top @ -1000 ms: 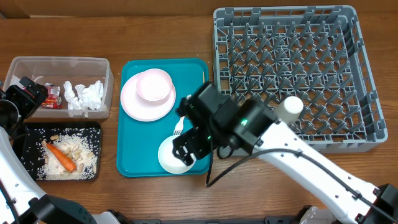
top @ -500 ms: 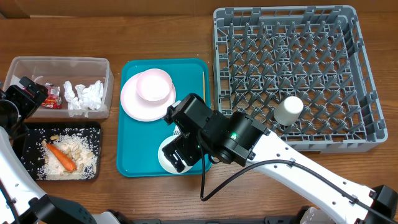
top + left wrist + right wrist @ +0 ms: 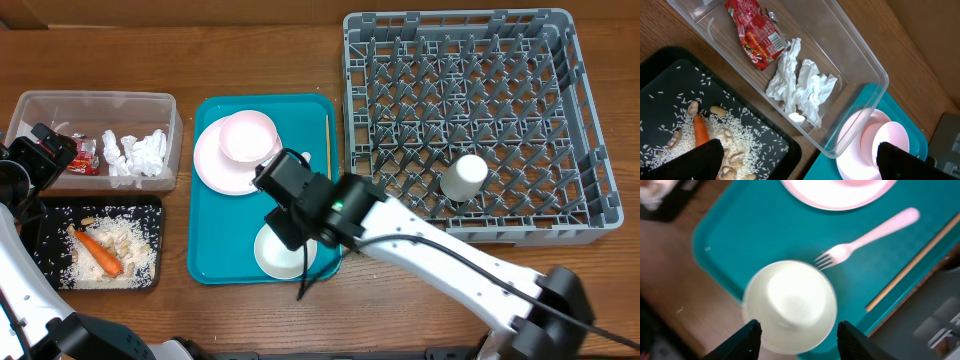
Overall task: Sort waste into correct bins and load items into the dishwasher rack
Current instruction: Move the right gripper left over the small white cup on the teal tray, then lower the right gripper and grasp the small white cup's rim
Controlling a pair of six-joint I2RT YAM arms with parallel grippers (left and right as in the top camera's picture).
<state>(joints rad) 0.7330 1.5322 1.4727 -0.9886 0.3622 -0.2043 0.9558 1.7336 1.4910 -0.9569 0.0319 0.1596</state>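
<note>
My right gripper (image 3: 799, 342) hangs over the white bowl (image 3: 790, 305) at the front of the teal tray. Its jaws stand apart on either side of the bowl's near rim; the view is blurred, so contact is unclear. A pink fork (image 3: 865, 234) and a wooden chopstick (image 3: 912, 265) lie beside the bowl. The plate (image 3: 215, 165) carries a second bowl (image 3: 248, 137). A small cup (image 3: 464, 177) stands in the grey rack (image 3: 470, 60). My left gripper (image 3: 797, 167) is open and empty above the bins. The clear tub (image 3: 100, 97) holds the red wrapper (image 3: 757, 35) and tissue (image 3: 800, 87). The black tray (image 3: 45, 212) holds the carrot (image 3: 100, 253) and rice (image 3: 670, 145).
The teal tray (image 3: 215, 265) sits between the bins on the left and the rack on the right. My right arm reaches across the tray's right side from the front and hides part of the fork from overhead. Peanuts (image 3: 735, 159) lie among the rice.
My right arm has moved slightly left and toward the back over the teal tray, settling over the front bowl, and its jaws have narrowed. The left arm has stayed still.
</note>
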